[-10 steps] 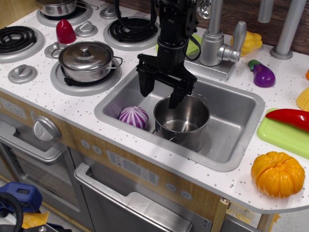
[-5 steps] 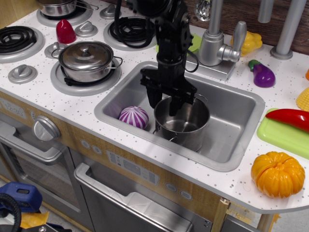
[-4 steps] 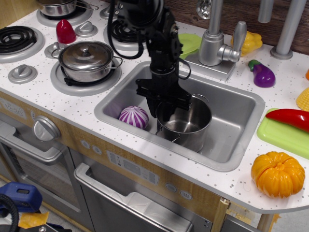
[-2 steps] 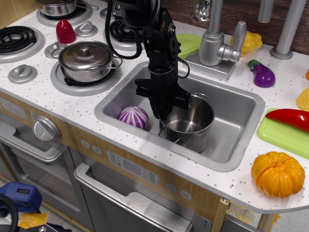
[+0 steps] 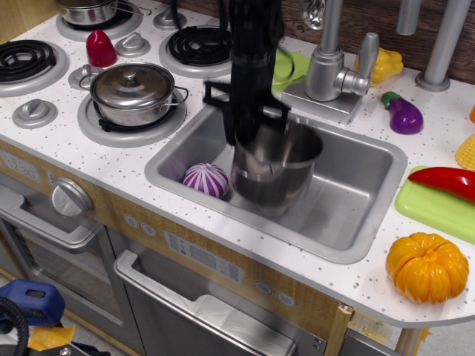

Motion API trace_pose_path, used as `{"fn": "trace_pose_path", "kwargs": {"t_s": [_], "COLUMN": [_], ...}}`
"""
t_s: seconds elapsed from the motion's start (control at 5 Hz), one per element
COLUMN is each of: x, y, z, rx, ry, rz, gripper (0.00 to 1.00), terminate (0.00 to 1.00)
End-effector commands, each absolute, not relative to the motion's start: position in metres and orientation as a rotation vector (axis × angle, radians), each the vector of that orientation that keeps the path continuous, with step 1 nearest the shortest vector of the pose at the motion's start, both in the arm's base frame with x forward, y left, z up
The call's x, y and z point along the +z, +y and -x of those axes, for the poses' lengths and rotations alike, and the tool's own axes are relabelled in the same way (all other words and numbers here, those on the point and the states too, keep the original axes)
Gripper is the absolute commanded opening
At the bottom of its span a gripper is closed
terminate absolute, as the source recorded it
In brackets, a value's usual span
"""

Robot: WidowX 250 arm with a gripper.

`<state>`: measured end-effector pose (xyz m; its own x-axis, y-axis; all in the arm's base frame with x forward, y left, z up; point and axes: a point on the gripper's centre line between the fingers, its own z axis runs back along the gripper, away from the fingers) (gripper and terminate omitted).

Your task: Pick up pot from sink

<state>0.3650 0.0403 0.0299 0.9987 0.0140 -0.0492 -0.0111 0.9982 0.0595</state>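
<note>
- The gripper (image 5: 251, 141) is squeezed shut on the left side of the pot's rim, with one finger inside the pot (image 5: 276, 169) and one outside. Holding the thin wall like this lets the arm lift the pot without needing the small side handles.
- The pot hangs over the sink (image 5: 356, 215), up off the bottom. It looks a bit tipped and blurry, so it is likely moving.
- It tips because it is held on only one side, so the heavy far side sags down.
- The purple onion (image 5: 205, 179) lies in the sink just to the left of the pot. It may be touching the pot, but that is hard to tell.
- The lidded pot (image 5: 133, 87) sits on a burner of the tabletop (image 5: 111, 163), well away from the lift.
- The tap (image 5: 330, 63) stands behind the sink, near the arm. The arm could bump it if it swings that way.
- A moment ago the pot sat flat on the sink floor and the gripper was low at its rim. Now the pot is raised and the arm is higher and straighter.
- Two seconds ago the gripper was spread wide above the pot. Now it is clamped on it.
- The onion has not moved.
- The pick-up looks nearly done.
</note>
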Motion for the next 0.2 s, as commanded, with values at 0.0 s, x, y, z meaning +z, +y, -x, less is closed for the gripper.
{"fn": "trace_pose_path", "kwargs": {"t_s": [0.0], "x": [0.0913], "y": [0.0393], "z": [-0.3739], "rx": [-0.04], "ry": [-0.06], "rz": [-0.124], "gripper": [0.0], "terminate": [1.0]}}
